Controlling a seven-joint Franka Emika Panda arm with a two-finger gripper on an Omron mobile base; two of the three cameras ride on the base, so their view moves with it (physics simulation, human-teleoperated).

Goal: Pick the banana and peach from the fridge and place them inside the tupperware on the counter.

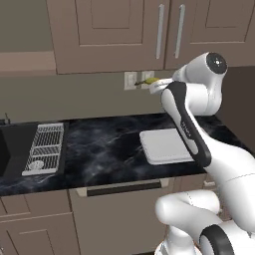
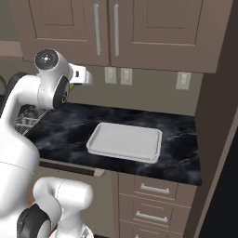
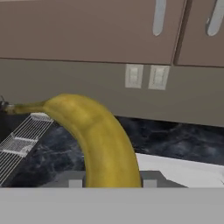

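My gripper (image 1: 153, 82) is shut on the banana (image 3: 100, 135), holding it high above the back of the counter (image 1: 99, 144), close to the wall. The yellow banana (image 1: 150, 79) sticks out to the left of the hand, its stem end pointing toward the wire rack. In the hand view it curves up from between the finger pads (image 3: 151, 178). The white tupperware (image 1: 164, 145) lies empty on the black counter (image 2: 69, 125), below and to the right of the hand; its rim also shows as a white tray (image 2: 124, 142) and a pale edge (image 3: 183, 168). The peach is out of view.
A grey wire rack (image 1: 46, 147) lies left on the counter beside the dark sink (image 1: 10, 149). Wall outlets (image 3: 144, 76) sit just behind the hand, with brown upper cabinets and silver handles (image 1: 160, 30) overhead. A tall brown panel (image 2: 214, 139) bounds the counter's right end.
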